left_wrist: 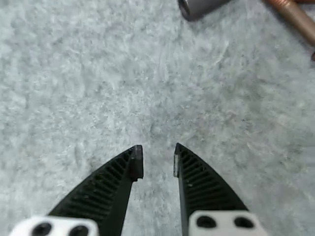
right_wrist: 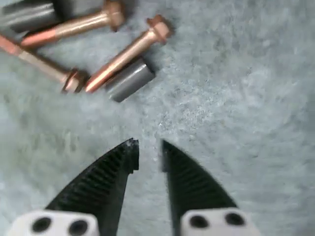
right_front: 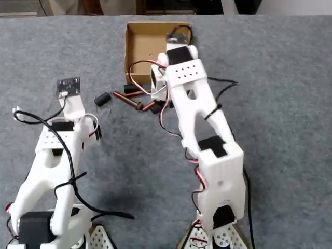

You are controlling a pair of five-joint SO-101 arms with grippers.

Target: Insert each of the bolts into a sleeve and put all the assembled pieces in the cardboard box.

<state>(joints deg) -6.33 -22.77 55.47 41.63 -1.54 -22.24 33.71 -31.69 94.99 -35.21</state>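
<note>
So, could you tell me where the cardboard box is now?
In the high view the cardboard box sits far-centre on the table, its right side overlapped by the right arm, bolts just nearer.

Grey fuzzy table covering [right_front: 290, 78] under even light; past its far edge, dark furniture [right_front: 171, 5]; pale surface [right_front: 295, 6] beside it.
</note>
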